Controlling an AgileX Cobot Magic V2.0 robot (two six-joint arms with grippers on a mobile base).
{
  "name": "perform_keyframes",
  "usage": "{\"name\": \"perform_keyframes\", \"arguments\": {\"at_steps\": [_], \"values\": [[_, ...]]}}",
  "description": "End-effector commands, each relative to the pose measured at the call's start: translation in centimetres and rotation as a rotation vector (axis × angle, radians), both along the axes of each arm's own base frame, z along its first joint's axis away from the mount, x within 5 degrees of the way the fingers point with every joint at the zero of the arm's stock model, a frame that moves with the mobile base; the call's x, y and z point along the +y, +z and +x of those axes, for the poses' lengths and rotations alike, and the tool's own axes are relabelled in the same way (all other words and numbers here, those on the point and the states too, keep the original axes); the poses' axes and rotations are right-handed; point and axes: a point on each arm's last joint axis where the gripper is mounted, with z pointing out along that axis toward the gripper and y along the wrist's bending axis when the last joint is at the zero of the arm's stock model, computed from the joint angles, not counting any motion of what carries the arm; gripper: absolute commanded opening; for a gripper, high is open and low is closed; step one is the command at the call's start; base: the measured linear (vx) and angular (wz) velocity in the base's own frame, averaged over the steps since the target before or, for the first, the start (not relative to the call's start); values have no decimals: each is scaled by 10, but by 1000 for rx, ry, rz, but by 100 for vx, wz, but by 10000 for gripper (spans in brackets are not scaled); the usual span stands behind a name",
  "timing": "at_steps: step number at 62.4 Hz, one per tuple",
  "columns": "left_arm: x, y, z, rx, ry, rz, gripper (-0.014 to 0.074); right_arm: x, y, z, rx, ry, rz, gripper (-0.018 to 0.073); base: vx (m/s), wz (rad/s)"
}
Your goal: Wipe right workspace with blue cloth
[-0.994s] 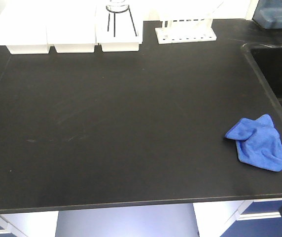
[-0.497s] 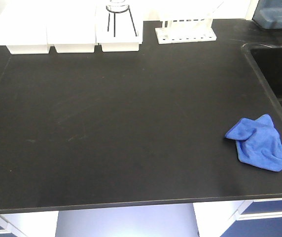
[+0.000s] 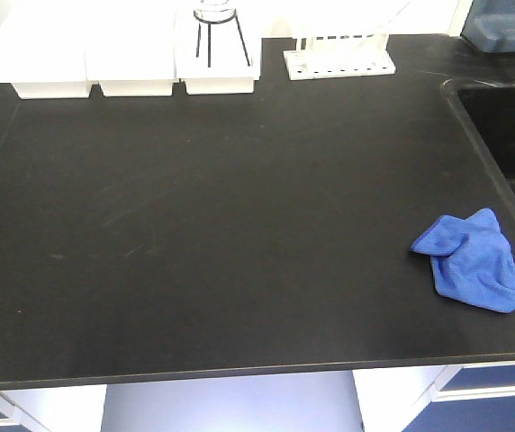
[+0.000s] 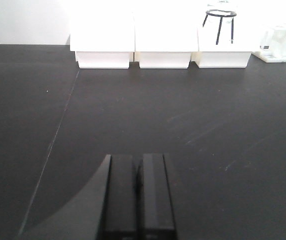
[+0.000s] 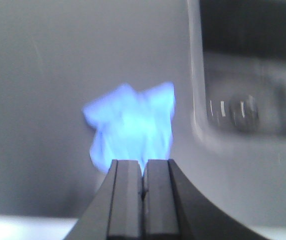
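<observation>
Broadly, a black benchtop (image 3: 239,225) is filling the front view, with a sink basin (image 3: 510,117) sinking into its right side. Three white trays (image 3: 41,54) are standing in a row along the back edge, and a white tube rack (image 3: 338,58) is sitting just to their right. The blue cloth (image 3: 474,265) is lying crumpled on the benchtop near the front right, just beside the basin's curved rim, with nothing holding it. The right gripper (image 5: 143,195) is hovering above the benchtop with the cloth, blurred, showing just past its tips; its fingers are pressing together on nothing. The left gripper (image 4: 138,195) is facing the trays over bare benchtop, its fingers likewise meeting with no gap.
</observation>
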Motion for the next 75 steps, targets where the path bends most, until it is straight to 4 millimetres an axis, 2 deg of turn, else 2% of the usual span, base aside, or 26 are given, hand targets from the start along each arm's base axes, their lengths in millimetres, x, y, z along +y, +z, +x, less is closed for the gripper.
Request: {"name": "perform_keyframes", "arguments": {"at_steps": [1, 8, 12, 23, 29, 40, 55, 62, 75], "values": [[-1, -2, 1, -69, -15, -9, -6, -1, 10, 10, -57, 1, -20, 50, 0, 0], [-1, -2, 1, -69, -15, -9, -6, -1, 6, 16, -28, 2, -22, 155, 0, 0], [-1, -2, 1, -69, -15, -9, -6, -1, 4, 19, -16, 2, -28, 244, 0, 0], [-1, -2, 1, -69, -15, -9, -6, -4, 1, 27, -10, 0, -84, 563, 0, 0], [-1, -2, 1, -69, -15, -9, -6, -7, -3, 34, 2, -36, -103, 658, 0, 0], [-1, -2, 1, -69, -15, -9, -6, -7, -28, 63, 107, -86, -93, 659, 0, 0], [-1, -2, 1, -69, -15, -9, -6, 1, -83, 117, 211, -75, -61, 596, 0, 0], [-1, -2, 1, -69, -15, -9, -6, 3, -111, 134, 265, -77, -46, 582, 0, 0], [-1, -2, 1, -69, -15, -9, -6, 7, -147, 154, 297, -53, -30, 580, 0, 0]]}}
